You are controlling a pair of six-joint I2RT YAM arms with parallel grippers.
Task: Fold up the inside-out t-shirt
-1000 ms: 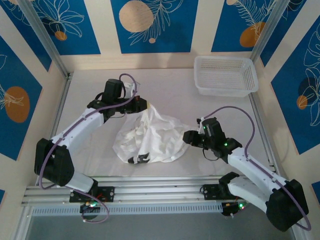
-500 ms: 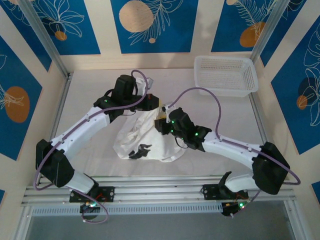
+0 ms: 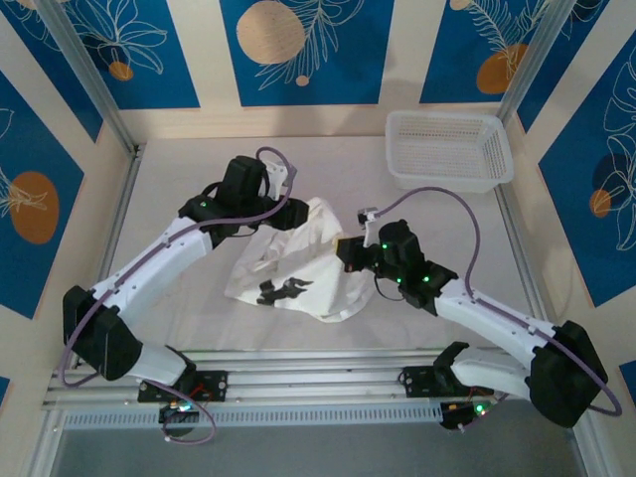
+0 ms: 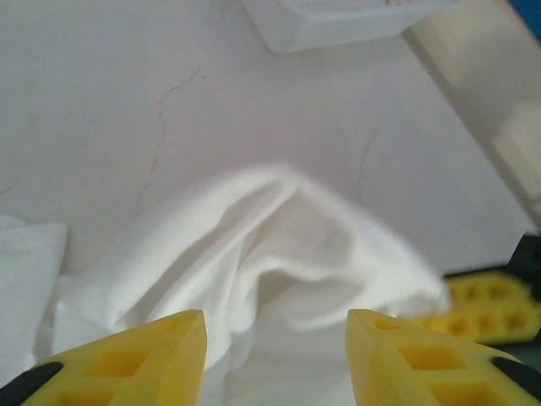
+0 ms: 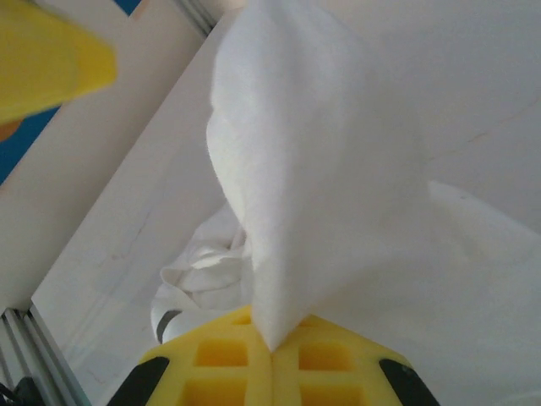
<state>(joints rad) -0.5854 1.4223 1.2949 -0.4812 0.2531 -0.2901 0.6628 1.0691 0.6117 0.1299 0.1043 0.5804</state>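
Observation:
The inside-out t-shirt (image 3: 298,273) lies crumpled in a white heap at the middle of the table, with dark marks near its front edge. My left gripper (image 3: 298,212) hovers over the heap's far edge; in the left wrist view its yellow fingers (image 4: 173,359) stand apart above a raised fold of the t-shirt (image 4: 279,245), pinching nothing. My right gripper (image 3: 348,248) is at the heap's right edge. In the right wrist view this gripper (image 5: 272,347) is shut on a corner of the t-shirt (image 5: 338,169), which rises in a peak from the closed pads.
A white mesh basket (image 3: 449,149) stands at the back right of the table, and its near wall (image 4: 338,17) shows in the left wrist view. Aluminium rails (image 3: 124,229) frame the table on both sides. Both grippers work close together over the cloth.
The left gripper has opened and let go of the cloth. The right arm swung in from the right, shut on the shirt's edge and drew back slightly rightward; the heap has spread lower.

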